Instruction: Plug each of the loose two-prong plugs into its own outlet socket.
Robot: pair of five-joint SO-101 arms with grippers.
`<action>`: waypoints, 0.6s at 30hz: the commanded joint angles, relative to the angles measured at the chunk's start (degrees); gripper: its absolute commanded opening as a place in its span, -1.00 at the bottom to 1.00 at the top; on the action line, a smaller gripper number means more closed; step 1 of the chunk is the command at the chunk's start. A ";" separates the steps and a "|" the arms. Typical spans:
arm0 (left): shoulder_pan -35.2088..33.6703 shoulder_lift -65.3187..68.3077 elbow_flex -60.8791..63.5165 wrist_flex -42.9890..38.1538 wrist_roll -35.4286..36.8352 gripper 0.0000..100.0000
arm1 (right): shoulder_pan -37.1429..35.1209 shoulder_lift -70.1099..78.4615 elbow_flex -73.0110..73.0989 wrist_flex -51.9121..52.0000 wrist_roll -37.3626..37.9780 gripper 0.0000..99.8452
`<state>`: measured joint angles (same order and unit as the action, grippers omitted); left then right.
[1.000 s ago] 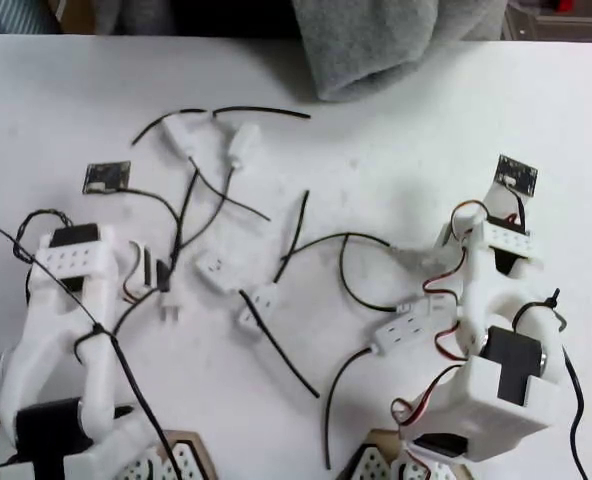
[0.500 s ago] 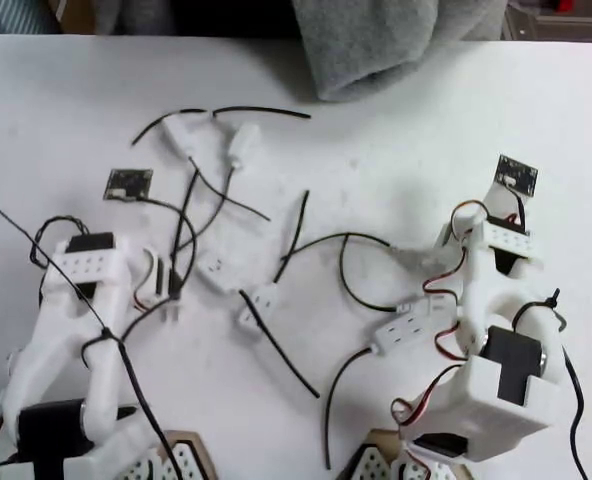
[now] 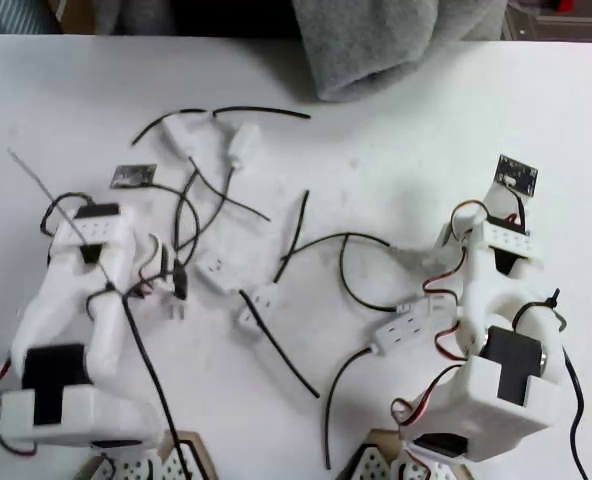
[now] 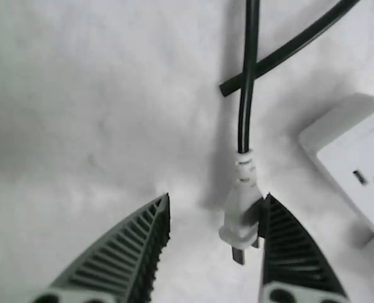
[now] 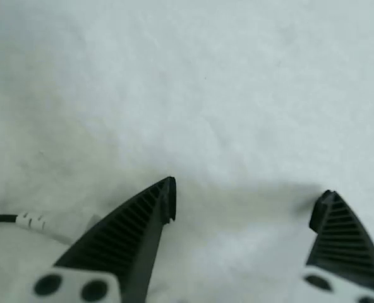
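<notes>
High view: the left gripper (image 3: 172, 280) hangs over a two-prong plug (image 3: 177, 306) left of centre, its fingers half lost among black cords (image 3: 276, 350). The right arm (image 3: 491, 290) covers its own fingers. I count four small white socket blocks (image 3: 217, 270) (plus one long strip (image 3: 411, 325)) and a second, grey plug (image 3: 406, 255) just left of that arm.

Left wrist view: the jaws stand apart, the two-prong plug touches one finger (image 4: 288, 252), and a socket block is cut off at the edge.

Right wrist view: the right gripper (image 5: 247, 189) is spread over the bare table (image 5: 237, 82), with the grey plug partly hidden behind a finger.

Left end effector (image 4: 216, 201) partly open and right end effector (image 5: 247, 189) spread wide.
</notes>
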<state>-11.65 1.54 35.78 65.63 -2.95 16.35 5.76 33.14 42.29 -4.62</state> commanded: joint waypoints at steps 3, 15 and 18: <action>4.18 3.91 -3.78 1.32 0.70 -0.69 | -0.40 -2.42 -0.18 -0.66 0.53 -0.32; 6.20 4.18 -4.13 -0.09 0.35 -0.86 | -0.40 -2.42 -0.18 -0.48 0.62 -0.32; 6.11 3.82 -3.78 0.09 0.26 -0.86 | -0.40 -2.42 -0.18 -0.48 0.62 -0.32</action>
<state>-5.85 5.58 33.14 66.33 -2.86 16.35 5.76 33.14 42.29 -4.62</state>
